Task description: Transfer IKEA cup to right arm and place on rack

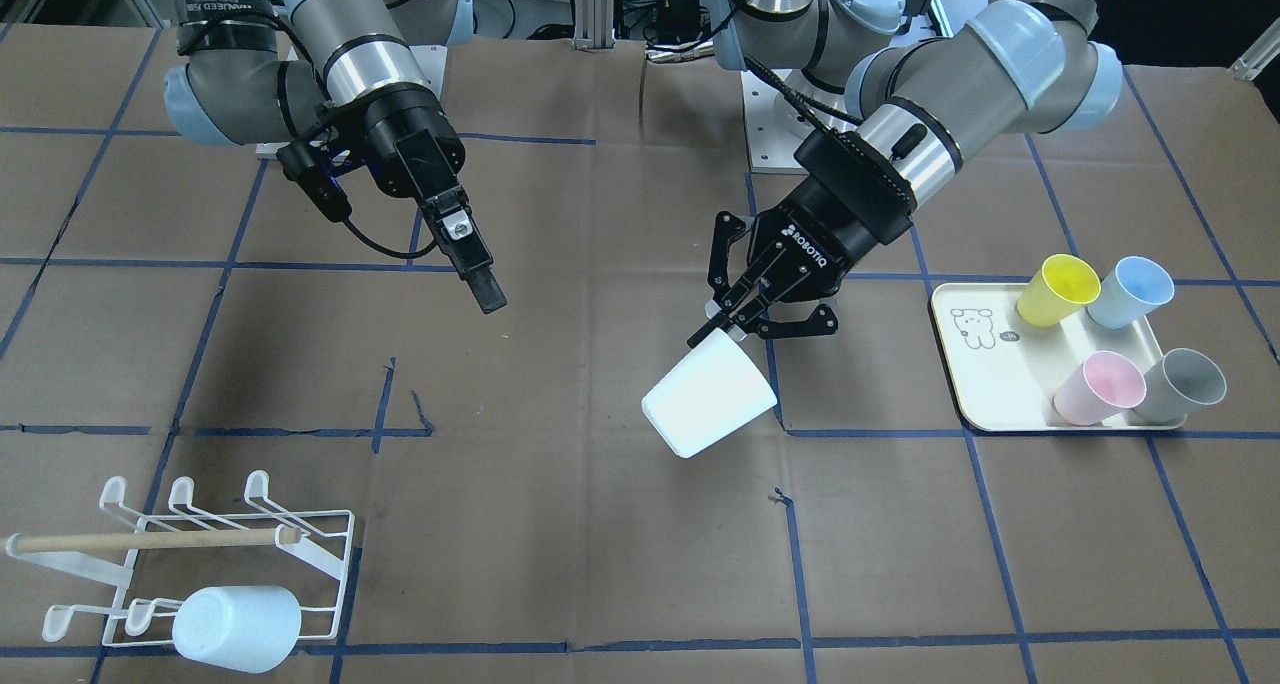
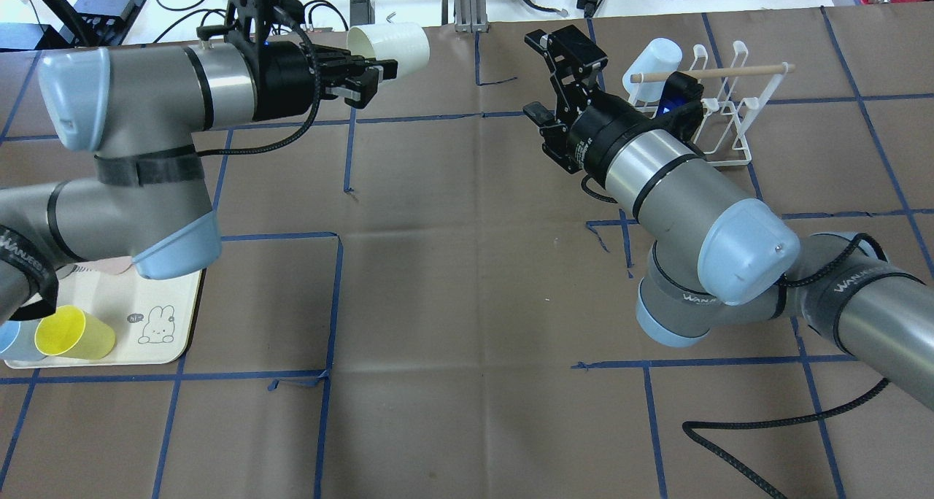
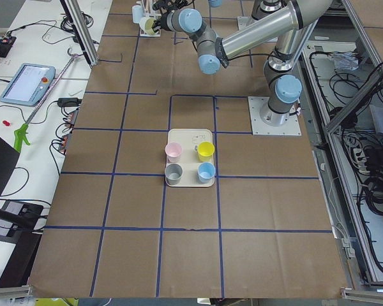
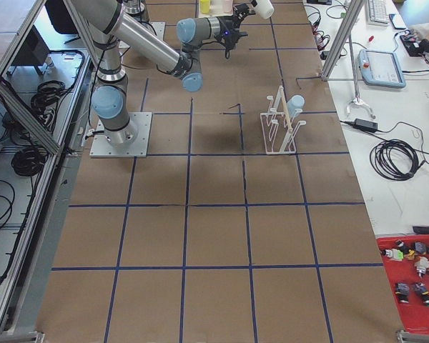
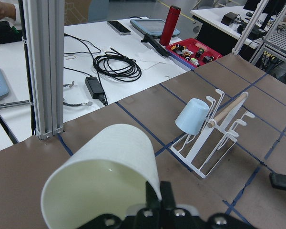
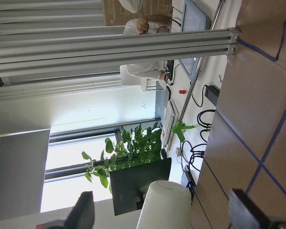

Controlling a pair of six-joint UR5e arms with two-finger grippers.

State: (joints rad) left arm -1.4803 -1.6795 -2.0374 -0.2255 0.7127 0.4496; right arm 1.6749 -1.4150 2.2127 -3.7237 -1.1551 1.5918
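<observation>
My left gripper (image 1: 728, 326) is shut on the rim of a white cup (image 1: 710, 400) and holds it tilted in the air above mid-table. It also shows in the overhead view, gripper (image 2: 368, 78) and cup (image 2: 390, 43), and in the left wrist view, where the cup (image 5: 105, 183) fills the foreground. The right arm (image 1: 215, 12) reaches in from the other side. Its gripper (image 1: 480, 279) is open and empty, well apart from the cup. In the right wrist view the cup (image 6: 164, 205) lies between the spread fingers (image 6: 86, 212). The white wire rack (image 1: 200, 554) stands near the table's far edge.
A pale blue cup (image 1: 235, 629) hangs on the rack. It shows in the overhead view (image 2: 653, 57) too. A cream tray (image 1: 990, 374) with a bunny drawing holds yellow (image 1: 1058, 289), blue (image 1: 1130, 292), pink (image 1: 1100, 387) and grey (image 1: 1185, 384) cups on the left arm's side.
</observation>
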